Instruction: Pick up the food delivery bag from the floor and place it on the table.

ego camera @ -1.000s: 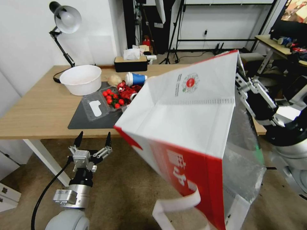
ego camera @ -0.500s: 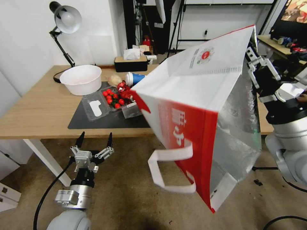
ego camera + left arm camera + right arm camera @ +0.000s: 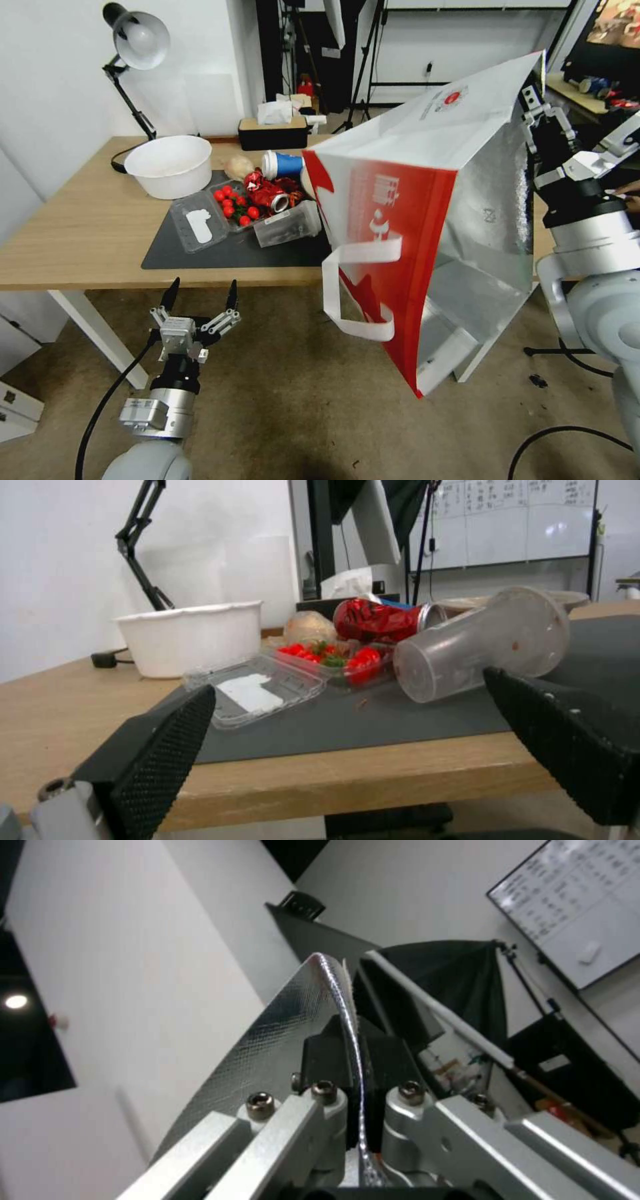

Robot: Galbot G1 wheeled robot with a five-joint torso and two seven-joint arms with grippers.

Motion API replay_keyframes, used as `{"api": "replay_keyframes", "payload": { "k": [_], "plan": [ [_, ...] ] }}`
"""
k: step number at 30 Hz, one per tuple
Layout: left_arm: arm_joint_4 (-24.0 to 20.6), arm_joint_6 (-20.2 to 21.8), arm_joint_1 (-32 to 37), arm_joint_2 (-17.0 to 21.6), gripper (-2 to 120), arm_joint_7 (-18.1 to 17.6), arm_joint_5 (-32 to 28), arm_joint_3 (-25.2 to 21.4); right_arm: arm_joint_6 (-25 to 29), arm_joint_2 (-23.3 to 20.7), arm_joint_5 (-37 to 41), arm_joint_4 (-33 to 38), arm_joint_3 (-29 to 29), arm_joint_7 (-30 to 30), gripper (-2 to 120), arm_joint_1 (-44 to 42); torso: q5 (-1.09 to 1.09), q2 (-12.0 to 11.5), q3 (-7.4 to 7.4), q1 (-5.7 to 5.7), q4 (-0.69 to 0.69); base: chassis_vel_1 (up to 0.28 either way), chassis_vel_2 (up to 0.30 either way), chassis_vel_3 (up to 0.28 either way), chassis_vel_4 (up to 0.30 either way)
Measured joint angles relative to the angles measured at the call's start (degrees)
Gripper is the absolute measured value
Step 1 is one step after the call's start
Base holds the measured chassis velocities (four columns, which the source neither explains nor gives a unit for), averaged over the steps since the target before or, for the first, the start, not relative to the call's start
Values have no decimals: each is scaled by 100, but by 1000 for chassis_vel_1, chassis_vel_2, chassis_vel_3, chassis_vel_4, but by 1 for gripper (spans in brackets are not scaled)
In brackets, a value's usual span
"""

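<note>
The food delivery bag (image 3: 427, 133) hangs tilted in the air over the table's right front corner. Its red side panel (image 3: 387, 220), a white strap (image 3: 360, 287) and the silver foil lining (image 3: 487, 220) face me. My right gripper (image 3: 537, 110) is shut on the bag's top rim; the right wrist view shows that gripper (image 3: 353, 1040) pinching the foil edge (image 3: 267, 1060). The light-wood table (image 3: 80, 227) carries a dark mat (image 3: 220, 253). My left gripper (image 3: 200, 293) stands open above the floor (image 3: 280, 400), just below the table's front edge; the left wrist view shows it (image 3: 347, 685) empty.
On the table stand a white bowl (image 3: 170, 165), a desk lamp (image 3: 137, 40), a tissue box (image 3: 273, 133), a clamshell of tomatoes (image 3: 213, 217), a red can (image 3: 267, 193), a blue cup (image 3: 283, 163) and a clear cup (image 3: 287, 230). A cable (image 3: 567, 440) lies on the floor.
The bag has swung to the right and turned, so its red side and open mouth now face me. The right arm moved with it. The left arm barely moved.
</note>
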Motion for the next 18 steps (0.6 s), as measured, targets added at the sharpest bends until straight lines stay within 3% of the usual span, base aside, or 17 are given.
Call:
{"api": "replay_keyframes", "payload": {
  "k": [18],
  "plan": [
    [43, -4, -36, 8, 100, 0, 17, 30, -52, -69, -11, -206, 398, 932, 0, 133, 1, -1, -1, 0, 0, 0, 0, 0, 0]
  ]
}}
